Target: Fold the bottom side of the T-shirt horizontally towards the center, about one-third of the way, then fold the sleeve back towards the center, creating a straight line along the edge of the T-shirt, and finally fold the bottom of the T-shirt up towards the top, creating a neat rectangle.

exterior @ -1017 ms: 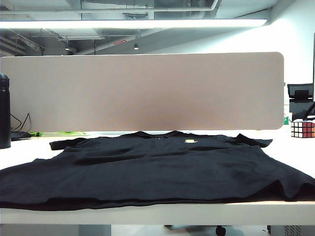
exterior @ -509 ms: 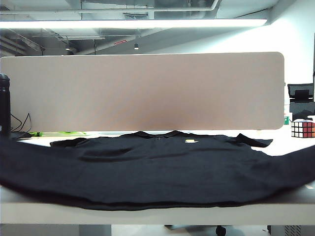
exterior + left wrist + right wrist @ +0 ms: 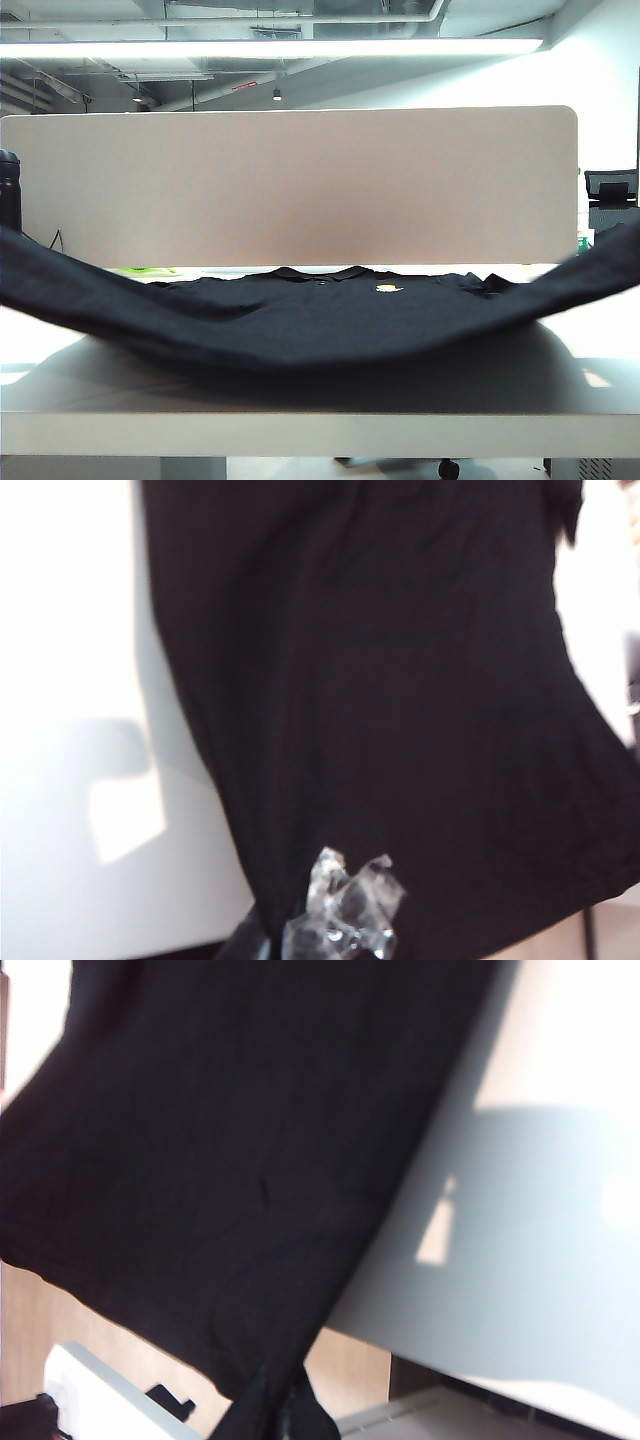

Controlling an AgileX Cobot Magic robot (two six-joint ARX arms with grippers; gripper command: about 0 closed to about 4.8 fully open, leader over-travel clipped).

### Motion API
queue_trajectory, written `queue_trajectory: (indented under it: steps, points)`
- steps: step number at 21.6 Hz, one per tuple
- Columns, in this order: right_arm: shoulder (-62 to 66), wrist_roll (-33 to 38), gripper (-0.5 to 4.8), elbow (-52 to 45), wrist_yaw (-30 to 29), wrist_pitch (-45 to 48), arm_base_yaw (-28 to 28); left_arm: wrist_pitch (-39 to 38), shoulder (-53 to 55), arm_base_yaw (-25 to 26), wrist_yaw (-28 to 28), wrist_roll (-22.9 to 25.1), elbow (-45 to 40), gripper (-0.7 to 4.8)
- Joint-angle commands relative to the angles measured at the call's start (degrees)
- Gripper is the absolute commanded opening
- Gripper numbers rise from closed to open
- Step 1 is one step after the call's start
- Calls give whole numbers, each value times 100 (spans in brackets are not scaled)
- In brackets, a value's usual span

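The T-shirt (image 3: 330, 320) is a large black collared shirt on a white table (image 3: 300, 430), seen from the hem side in the exterior view, its collar and small yellow chest logo (image 3: 387, 289) at the far side by a beige divider panel (image 3: 290, 185). The bottom of the T-shirt (image 3: 300, 362) hangs in a shallow sling: its two ends rise off the table toward the left and right edges of that view, while the middle sags low, close above the tabletop or just touching it. Neither gripper shows in the exterior view.

In the left wrist view the left gripper (image 3: 340, 920), its fingers wrapped in clear tape, is clamped tight on the cloth, and the shirt stretches away from the fingertips. In the right wrist view the right gripper (image 3: 285, 1405) is likewise pinched closed on the other hem corner, the cloth spreading out ahead of it.

The hem's long axis runs straight from one gripper to the other, and the collar lies beyond the middle of the hem, midway between the grippers, so each arm looks equally placed to carry its corner toward it
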Motion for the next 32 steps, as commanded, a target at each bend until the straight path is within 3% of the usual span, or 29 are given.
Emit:
queue_trajectory:
  steps: [1,12,18,20,25,32]
  points:
    - [-52,13,-2,367,-197,-166,7,17,-35,9,299,-190,192,-6]
    - [-1128,127,-2,527,-190,-621,63,-964,-1121,2,186,-26,358,-6]
    - [-1550,179,-2,522,-125,-470,63,-1032,-1663,13,-330,-136,358,-6]
    - [-1550,352,-2,522,-127,-199,63,-654,-1779,13,-385,-439,356,-6]
    - [-1241,1115,-2,522,-114,997,81,1303,-1261,11,-354,-1447,356,-6]
    - [280,1917,-2,531,-129,3117,446,3379,608,7,-295,-2022,358,-6]
